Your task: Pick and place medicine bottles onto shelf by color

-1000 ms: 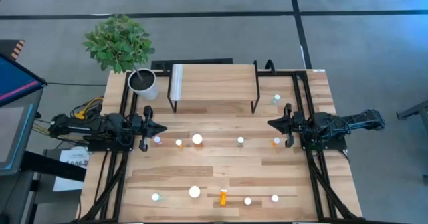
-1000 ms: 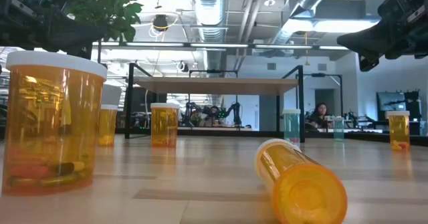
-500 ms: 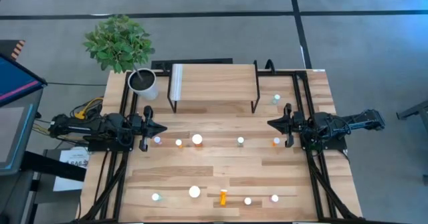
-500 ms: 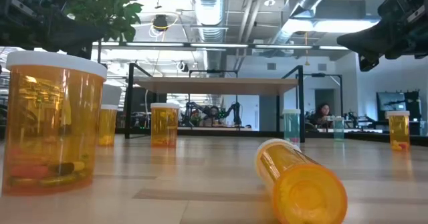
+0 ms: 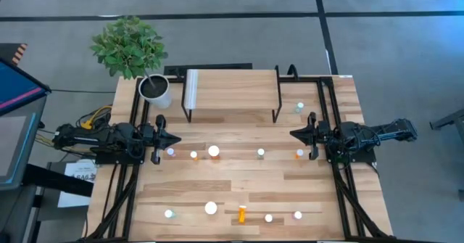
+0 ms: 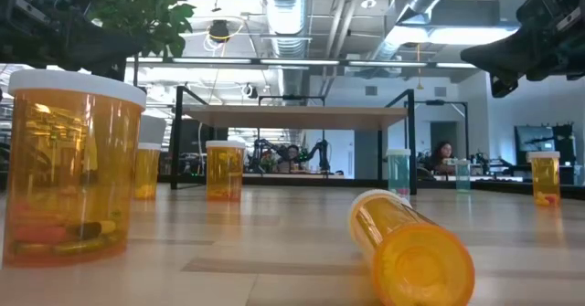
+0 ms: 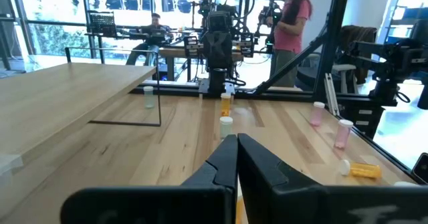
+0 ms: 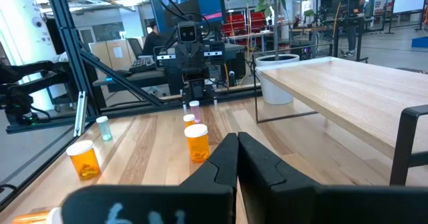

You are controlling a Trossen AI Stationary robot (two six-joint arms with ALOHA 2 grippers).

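Both end effectors, left [image 5: 176,138] and right [image 5: 293,133], are pressed together, hovering above bottles [image 5: 193,154] scattered on the desk [image 5: 239,185]; the shelf [image 5: 232,89] stands between them.

Wooden table [image 5: 239,181]: scattered bottles [image 5: 213,151] (one toppled), shelf [image 5: 232,88], pot [image 5: 155,91].

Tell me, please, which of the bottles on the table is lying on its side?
The orange bottle in the front row, between the large white-capped one and a small one. Every other bottle stands upright; the low view shows it toppled.
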